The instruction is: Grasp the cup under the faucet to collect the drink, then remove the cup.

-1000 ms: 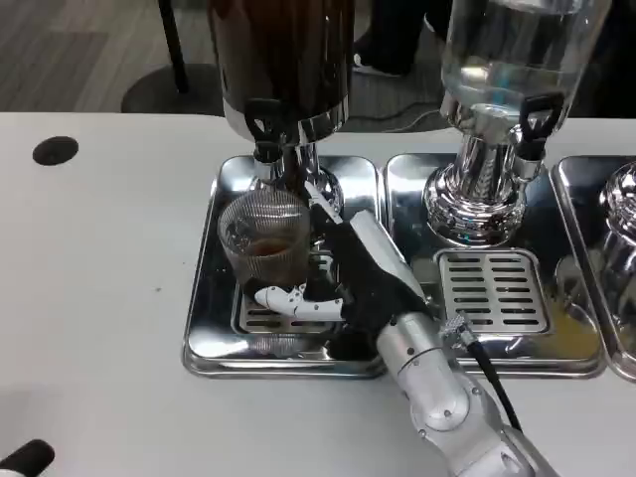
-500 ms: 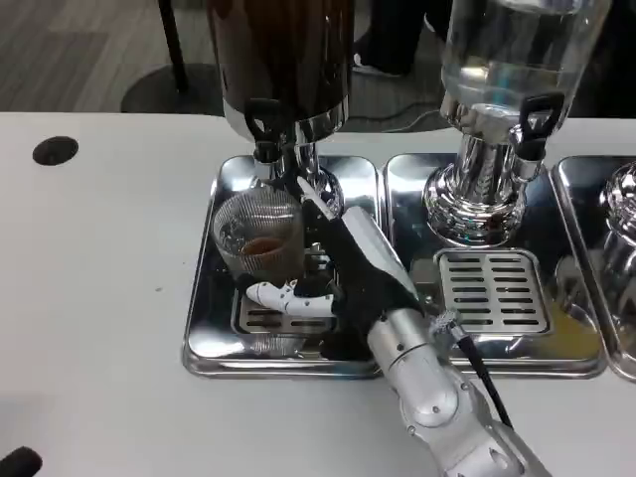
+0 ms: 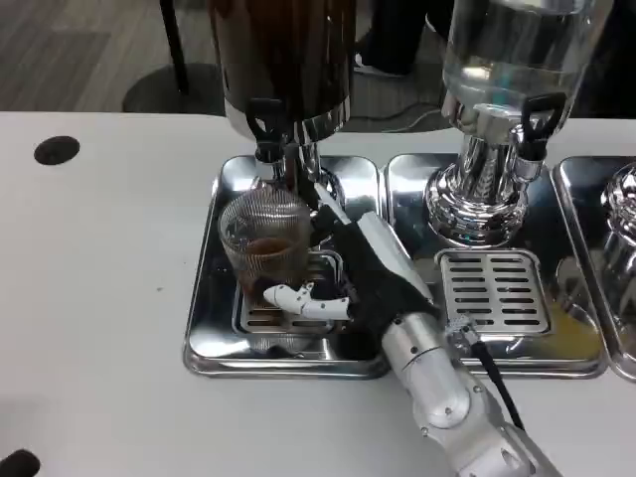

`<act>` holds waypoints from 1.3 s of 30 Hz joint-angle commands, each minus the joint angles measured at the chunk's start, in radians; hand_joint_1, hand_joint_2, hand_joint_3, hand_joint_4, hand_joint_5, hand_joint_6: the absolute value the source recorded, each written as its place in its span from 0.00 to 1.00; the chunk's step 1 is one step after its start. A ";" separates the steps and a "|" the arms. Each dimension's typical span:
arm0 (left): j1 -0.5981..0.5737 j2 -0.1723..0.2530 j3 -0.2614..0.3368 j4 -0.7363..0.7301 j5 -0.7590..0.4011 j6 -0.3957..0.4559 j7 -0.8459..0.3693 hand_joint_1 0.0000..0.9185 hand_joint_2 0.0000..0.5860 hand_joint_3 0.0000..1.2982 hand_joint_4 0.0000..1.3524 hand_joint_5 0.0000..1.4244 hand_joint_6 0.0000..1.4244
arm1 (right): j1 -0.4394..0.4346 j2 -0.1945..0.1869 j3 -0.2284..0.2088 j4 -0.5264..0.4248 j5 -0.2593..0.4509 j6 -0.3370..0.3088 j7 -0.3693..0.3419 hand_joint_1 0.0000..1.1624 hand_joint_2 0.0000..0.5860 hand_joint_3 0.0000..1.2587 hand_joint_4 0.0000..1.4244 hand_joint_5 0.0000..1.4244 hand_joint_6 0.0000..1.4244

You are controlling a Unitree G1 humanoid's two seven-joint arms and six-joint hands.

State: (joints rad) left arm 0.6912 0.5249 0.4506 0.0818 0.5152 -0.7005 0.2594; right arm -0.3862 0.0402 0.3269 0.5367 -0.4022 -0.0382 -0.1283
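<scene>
right hand (image 3: 363,273) still grasping ribbed cup (image 3: 264,238), cup shifted slightly right under faucet (image 3: 265,124)

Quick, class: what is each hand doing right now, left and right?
Left hand: cannot be told; just a dark tip at the bottom left corner.
Right hand: holding the cup under the dark dispenser's faucet.

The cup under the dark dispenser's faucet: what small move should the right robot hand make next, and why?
Probably hold steady a little longer. The right robot hand grips the cup beneath the faucet, and only a shallow brown layer lies in its bottom, so pulling it off the tray now seems early.
</scene>
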 commanded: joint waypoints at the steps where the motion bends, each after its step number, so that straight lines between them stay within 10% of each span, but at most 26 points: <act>1: -0.003 -0.005 -0.002 -0.006 -0.005 -0.005 0.005 0.00 0.06 0.00 0.00 0.00 0.00 | 0.011 -0.002 -0.013 0.007 0.013 -0.026 -0.015 0.75 0.31 0.02 0.04 0.04 0.00; 39: -0.018 -0.004 -0.008 0.021 -0.004 -0.005 0.005 0.00 0.07 0.00 0.00 0.00 0.00 | 0.009 0.035 -0.042 -0.002 0.064 -0.033 -0.026 0.74 0.32 0.03 0.04 0.05 0.00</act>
State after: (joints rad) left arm 0.6714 0.5249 0.4500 0.0928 0.5151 -0.7004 0.2594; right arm -0.3805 0.0700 0.2912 0.5437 -0.3444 -0.0541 -0.1454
